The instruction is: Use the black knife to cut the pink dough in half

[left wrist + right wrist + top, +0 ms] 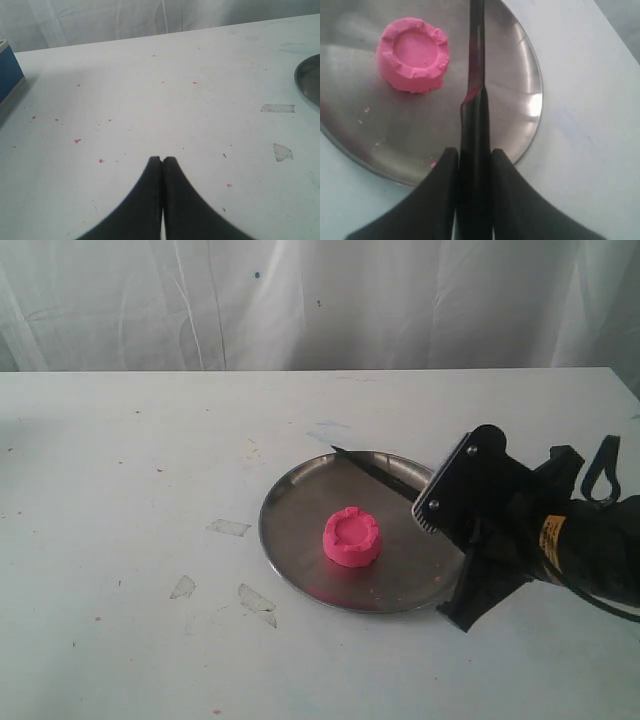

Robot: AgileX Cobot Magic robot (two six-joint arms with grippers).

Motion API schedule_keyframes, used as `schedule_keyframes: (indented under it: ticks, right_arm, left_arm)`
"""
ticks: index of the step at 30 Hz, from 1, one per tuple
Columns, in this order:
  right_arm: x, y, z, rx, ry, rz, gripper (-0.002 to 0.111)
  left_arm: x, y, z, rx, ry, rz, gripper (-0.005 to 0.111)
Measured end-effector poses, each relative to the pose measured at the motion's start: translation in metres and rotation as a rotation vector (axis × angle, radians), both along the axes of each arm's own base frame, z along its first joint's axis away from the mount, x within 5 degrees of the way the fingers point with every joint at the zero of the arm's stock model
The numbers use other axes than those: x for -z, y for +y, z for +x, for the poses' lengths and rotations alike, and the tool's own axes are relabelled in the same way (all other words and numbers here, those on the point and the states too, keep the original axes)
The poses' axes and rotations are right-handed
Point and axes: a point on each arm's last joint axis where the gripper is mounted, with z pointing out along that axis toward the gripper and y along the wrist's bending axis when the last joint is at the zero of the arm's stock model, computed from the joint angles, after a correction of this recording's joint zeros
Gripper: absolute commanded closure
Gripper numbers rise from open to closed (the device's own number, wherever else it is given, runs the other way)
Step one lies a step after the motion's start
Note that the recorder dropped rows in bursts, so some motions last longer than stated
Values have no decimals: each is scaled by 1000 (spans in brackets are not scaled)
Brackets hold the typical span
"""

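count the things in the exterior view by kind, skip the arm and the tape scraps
pink dough: 1 (one uncut piece)
black knife: 1
steel plate: 1
total: 3

The left half of the table (120, 490) lies open, only flat tape scraps (229, 527) on it, while right of the middle the steel plate (295, 515) carries the pink dough (352, 537) at its centre and the right gripper (475, 157), clamped on the black knife (372, 469), bars the plate's far right side.
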Motion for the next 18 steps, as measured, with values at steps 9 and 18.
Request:
schedule_keyframes:
  ticks: [9, 18]
  right_arm:
    - [7, 15, -13, -32, 5, -47, 106]
    - [9, 18, -19, -17, 6, -65, 106]
  left_arm:
    - [0, 0, 0, 0, 0, 0, 107]
    - [0, 0, 0, 0, 0, 0, 107]
